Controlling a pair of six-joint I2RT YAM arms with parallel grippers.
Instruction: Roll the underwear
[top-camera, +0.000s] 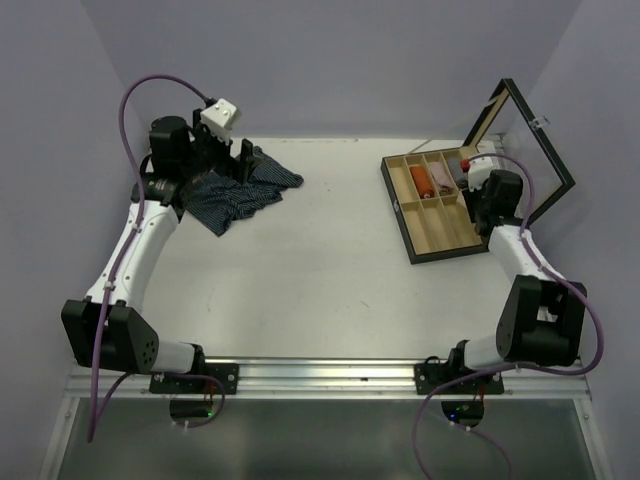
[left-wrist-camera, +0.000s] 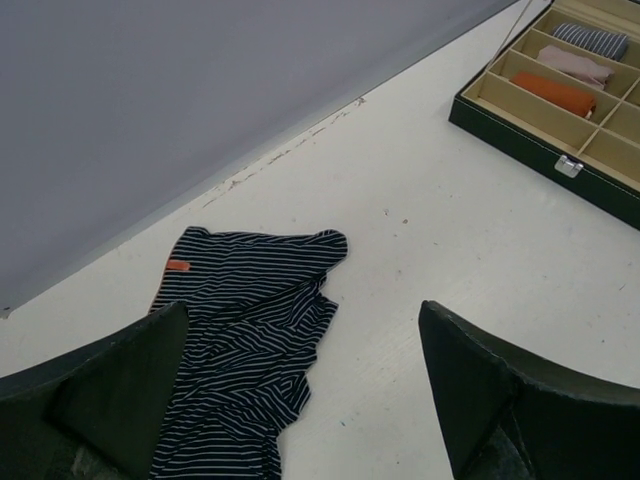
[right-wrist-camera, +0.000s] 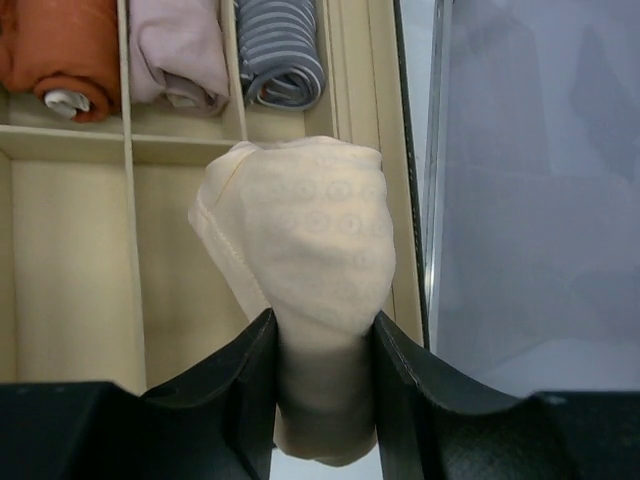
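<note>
While the right gripper (right-wrist-camera: 322, 330) clamps the beige roll (right-wrist-camera: 300, 230), lower it squarely into the box (right-wrist-camera: 60, 300) (left gripper (left-wrist-camera: 300, 320) gapes idle).

Right fingers (right-wrist-camera: 235, 390) pinch beige underwear (right-wrist-camera: 310, 240) (rolled up) over the box (right-wrist-camera: 70, 270).

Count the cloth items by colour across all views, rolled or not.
navy striped garment: 1
orange roll: 1
pink roll: 1
grey striped roll: 1
cream roll: 1
Total: 5
</note>
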